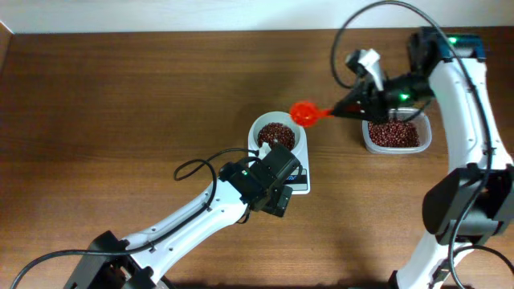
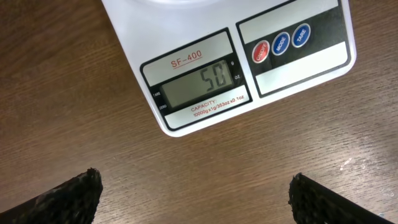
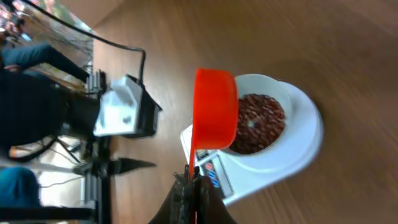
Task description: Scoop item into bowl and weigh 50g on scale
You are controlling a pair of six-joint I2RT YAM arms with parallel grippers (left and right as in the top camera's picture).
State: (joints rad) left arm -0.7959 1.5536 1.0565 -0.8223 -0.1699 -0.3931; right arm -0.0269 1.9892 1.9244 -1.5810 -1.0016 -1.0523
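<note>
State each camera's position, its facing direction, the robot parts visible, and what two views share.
Overhead: above the table, facing down; left arm and right arm show.
Left wrist: on the left arm, facing the scale display; fingertips show.
Right wrist: behind the scoop, facing the bowl of beans; right tool shows.
Wrist views share the scale.

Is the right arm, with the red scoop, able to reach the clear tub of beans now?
Probably yes. The scoop hangs by the bowl, on the side of the tub. The tub is open on top, close under the right arm, and nothing stands between.
</note>
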